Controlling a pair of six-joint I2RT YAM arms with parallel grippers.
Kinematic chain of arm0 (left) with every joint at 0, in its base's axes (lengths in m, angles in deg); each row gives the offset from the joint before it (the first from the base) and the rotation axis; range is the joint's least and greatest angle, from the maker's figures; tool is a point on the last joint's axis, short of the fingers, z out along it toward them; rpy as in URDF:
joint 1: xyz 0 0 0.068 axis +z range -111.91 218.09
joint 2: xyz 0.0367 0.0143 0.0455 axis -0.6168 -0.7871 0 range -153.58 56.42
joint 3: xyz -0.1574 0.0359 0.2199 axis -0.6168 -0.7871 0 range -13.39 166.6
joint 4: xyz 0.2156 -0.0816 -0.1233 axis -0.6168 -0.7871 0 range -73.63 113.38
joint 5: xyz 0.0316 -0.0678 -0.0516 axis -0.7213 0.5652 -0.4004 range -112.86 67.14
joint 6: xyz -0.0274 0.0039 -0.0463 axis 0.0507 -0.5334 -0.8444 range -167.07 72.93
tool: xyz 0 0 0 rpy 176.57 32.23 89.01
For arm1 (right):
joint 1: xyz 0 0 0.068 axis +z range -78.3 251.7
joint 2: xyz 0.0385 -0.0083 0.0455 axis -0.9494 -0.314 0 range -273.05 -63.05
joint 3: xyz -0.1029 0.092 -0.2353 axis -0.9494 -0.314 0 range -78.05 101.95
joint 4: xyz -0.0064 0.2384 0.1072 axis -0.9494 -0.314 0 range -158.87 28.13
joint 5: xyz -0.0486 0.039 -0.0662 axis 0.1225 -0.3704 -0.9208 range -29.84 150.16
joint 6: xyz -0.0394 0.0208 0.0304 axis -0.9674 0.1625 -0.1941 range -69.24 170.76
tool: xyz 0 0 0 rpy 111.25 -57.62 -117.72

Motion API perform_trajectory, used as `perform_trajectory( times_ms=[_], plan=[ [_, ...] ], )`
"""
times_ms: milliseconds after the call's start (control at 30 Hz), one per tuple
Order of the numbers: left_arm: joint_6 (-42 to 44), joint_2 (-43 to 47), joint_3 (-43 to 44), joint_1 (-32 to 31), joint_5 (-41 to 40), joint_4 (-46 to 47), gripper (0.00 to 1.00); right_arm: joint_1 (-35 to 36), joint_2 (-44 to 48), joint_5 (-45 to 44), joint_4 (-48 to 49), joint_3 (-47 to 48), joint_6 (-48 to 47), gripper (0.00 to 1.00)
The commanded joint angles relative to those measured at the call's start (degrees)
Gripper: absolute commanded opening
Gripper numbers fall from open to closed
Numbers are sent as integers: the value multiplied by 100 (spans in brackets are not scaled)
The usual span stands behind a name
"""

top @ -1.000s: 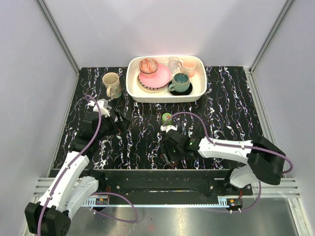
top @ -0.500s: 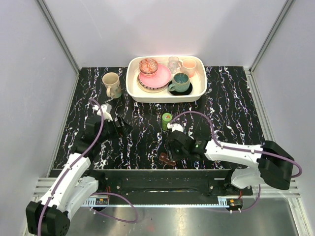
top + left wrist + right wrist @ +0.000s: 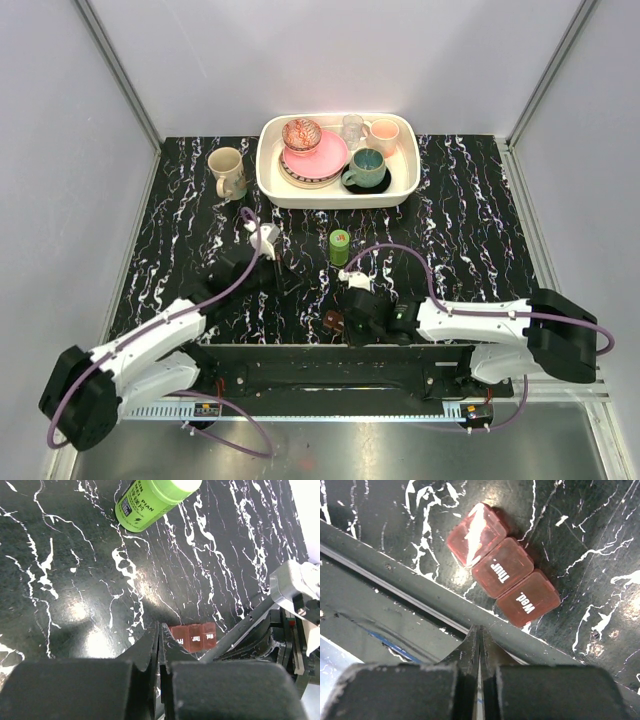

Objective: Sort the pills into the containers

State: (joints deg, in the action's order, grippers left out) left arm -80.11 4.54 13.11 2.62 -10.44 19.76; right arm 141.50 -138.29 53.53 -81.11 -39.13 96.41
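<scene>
Since the pill case (image 3: 502, 572) lies with all its visible lids down and we see no loose pill anywhere, we judge the sorting to be at its opening step, with nothing yet placed. At the near edge, the case rests flat on the table (image 3: 470, 230), just beside the black mounting rail (image 3: 395, 562). Three reddish compartments show in a row; two carry weekday labels and glare hides the third. The right gripper (image 3: 479, 630) is clenched with its fingers pressed together and grasps nothing. It hangs over the rail, just short of the case, with the right arm stretched low across the near edge toward the middle. The left gripper (image 3: 158, 630) is likewise clamped on nothing. It points toward the middle over bare table, left of the case and the green bottle (image 3: 340, 246), with the left arm reaching inward from its base. The bottle stands further out, well apart from the case; we presume that it holds the pills, but its contents are not visible. We judge that the next move requires one set of jaws to part, so as to lift a lid or take the bottle. Furthest out stand a beige mug (image 3: 226, 170) and a white tray (image 3: 262, 165) of crockery, neither of which the task requires.
</scene>
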Motion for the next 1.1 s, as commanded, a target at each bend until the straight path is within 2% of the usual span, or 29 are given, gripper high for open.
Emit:
perform_trajectory(
  times_ms=[0, 233, 433, 733, 1067],
  plan=[
    [25, -612, 144, -241, -197, 1064, 0, 16, -183, -233, 237, -95, 348, 0],
    [175, -1999, 557, -540, 32, 1548, 0, 16, -403, -400, 334, -262, 480, 0],
    [122, -2441, 655, -760, -56, 1680, 0, 16, -289, -812, 264, -411, 717, 0],
    [192, -2082, 409, -778, -249, 1390, 0, -106, -447, -1525, -211, -51, 726, 0],
    [131, -1369, 75, -787, -460, 977, 0, -590, -904, -1482, -141, 423, 156, 0]
  ],
)
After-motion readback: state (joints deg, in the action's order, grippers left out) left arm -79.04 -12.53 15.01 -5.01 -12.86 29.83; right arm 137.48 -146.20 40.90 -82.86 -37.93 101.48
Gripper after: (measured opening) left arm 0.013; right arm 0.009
